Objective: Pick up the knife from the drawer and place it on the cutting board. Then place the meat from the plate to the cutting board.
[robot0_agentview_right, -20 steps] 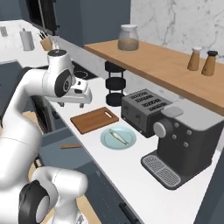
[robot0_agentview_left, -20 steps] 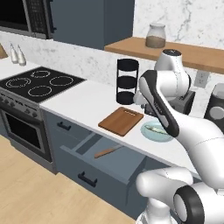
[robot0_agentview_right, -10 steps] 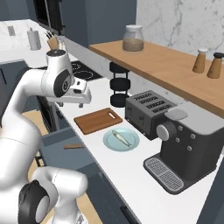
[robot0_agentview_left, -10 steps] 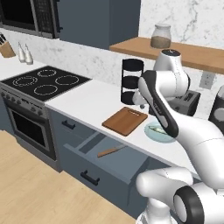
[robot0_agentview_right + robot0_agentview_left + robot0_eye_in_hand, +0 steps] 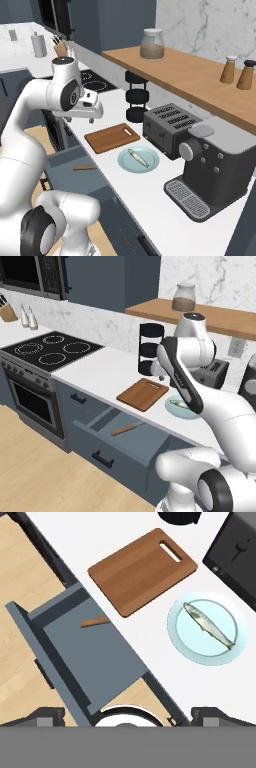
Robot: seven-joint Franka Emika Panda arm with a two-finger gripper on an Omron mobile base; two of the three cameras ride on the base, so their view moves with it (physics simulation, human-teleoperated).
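The drawer point(image 5: 85, 654) stands pulled open below the counter edge. In it lies the knife point(image 5: 95, 621); its brown handle shows and the blade runs under the counter lip. The knife point(image 5: 127, 429) also shows in the drawer point(image 5: 125, 443) in the left base view. The reddish-brown cutting board point(image 5: 142, 569) lies bare on the white counter. Beside it sits the light blue plate point(image 5: 227, 657) with the meat point(image 5: 209, 624) on it. My gripper point(image 5: 131, 716) hangs open high above the drawer and counter edge, holding nothing. In the right base view the gripper point(image 5: 91, 119) hovers left of the cutting board point(image 5: 111, 137).
A black toaster point(image 5: 167, 127) and a coffee machine point(image 5: 210, 165) stand right of the plate point(image 5: 125, 162). A black stacked canister point(image 5: 150, 348) stands behind the board. The stove point(image 5: 52, 348) lies to the left. A wooden shelf point(image 5: 190, 75) hangs above the counter.
The whole picture has slid a little to the right in the left base view, so the base has moved. The arm keeps its pose and the gripper stays open.
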